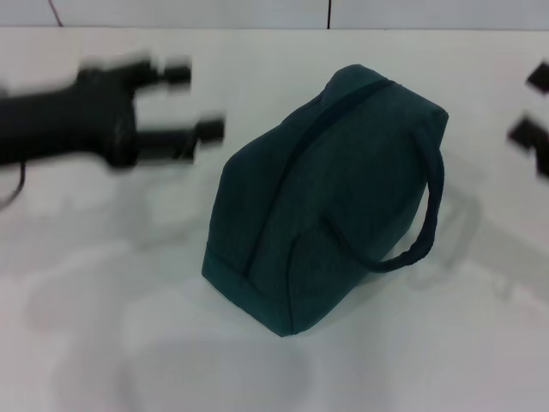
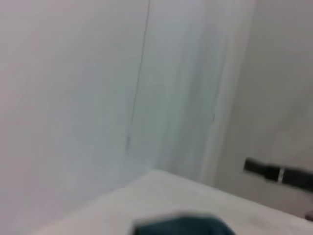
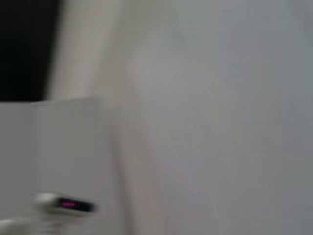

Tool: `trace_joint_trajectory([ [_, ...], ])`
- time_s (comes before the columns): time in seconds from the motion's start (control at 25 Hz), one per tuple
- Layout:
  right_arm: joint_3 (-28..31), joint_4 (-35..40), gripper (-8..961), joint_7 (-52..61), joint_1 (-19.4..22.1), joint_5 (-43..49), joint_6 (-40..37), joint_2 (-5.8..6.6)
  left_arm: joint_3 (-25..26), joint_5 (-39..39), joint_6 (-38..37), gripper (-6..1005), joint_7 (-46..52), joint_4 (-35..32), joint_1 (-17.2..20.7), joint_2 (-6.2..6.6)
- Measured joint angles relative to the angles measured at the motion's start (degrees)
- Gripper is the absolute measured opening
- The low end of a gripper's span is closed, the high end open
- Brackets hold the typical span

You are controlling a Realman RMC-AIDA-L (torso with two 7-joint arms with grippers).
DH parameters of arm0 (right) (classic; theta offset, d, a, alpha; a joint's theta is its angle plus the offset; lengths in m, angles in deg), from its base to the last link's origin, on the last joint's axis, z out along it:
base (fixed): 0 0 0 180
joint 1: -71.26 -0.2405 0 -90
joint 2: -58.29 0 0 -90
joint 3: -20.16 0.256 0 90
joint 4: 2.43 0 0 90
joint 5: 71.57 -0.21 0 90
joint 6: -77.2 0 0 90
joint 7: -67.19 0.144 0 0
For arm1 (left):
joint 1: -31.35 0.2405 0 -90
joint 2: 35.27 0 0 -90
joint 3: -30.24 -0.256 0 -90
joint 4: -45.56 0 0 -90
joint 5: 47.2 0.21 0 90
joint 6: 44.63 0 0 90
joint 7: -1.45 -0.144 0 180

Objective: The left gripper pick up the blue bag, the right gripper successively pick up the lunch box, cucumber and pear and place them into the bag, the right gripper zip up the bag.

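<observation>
While the blue bag [image 1: 330, 202] lies on its side mid-table [image 1: 103, 343], zipper shut, I read it as soft, light fabric best gripped by its strap [image 1: 426, 219]; left gripper [image 1: 196, 101] hovers beside it, fingers spread, empty; right gripper [image 1: 533, 107] splayed at the edge.

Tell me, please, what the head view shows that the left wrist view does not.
Only the head view shows the whole blue bag lying zipped on the table, its handle, the open left gripper beside it and the right gripper at the edge. The left wrist view shows more of the wall beyond. Both share the bag, just a sliver in the wrist view.
</observation>
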Motion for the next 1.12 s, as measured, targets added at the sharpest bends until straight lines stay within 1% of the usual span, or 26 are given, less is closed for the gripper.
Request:
trace_joint_trajectory([
  [0.08, 0.06, 0.66, 864, -2.10, 0.65, 4.26, -3.74, 0.49, 2.53, 0.38, -4.57, 893, -4.72, 6.39, 0.34, 0.15],
  [0.16, 0.05, 0.82, 867, -4.90, 1.41, 8.00, -6.16, 0.47, 4.63, 1.59, -7.48, 892, -9.02, 11.83, 0.43, 0.28],
  [0.24, 0.07, 0.82, 866, -7.95, 2.38, 11.72, -7.35, -0.08, 5.80, 4.69, -8.87, 891, -13.10, 16.15, 0.51, 0.34],
  [0.32, 0.07, 0.56, 865, -9.47, 3.04, 13.92, -6.98, -0.59, 6.22, 8.63, -9.08, 890, -16.81, 19.70, 0.56, 0.25],
  [0.44, 0.04, -0.31, 864, -10.73, 4.01, 17.34, -3.53, -1.64, 6.33, 13.24, -8.43, 888, -23.61, 25.17, 0.57, -0.02],
  [0.64, 0.07, -0.61, 862, -12.15, 6.06, 21.90, 5.64, -3.60, 7.02, 14.10, -5.32, 887, -33.57, 33.53, 0.60, -0.02],
  [0.8, -0.18, -1.10, 860, -13.18, 6.46, 23.22, 11.13, -4.70, 9.60, 15.17, -4.60, 888, -36.88, 36.87, 0.61, -0.02],
  [0.92, -0.21, -1.16, 859, -13.33, 6.38, 25.71, 13.88, -5.29, 9.93, 16.65, -4.52, 888, -37.13, 37.20, 0.55, 0.04],
  [1.12, 0.00, -1.18, 857, -13.92, 6.46, 26.40, 14.95, -5.55, 10.13, 16.94, -4.50, 887, -37.41, 37.26, 0.64, 0.00],
])
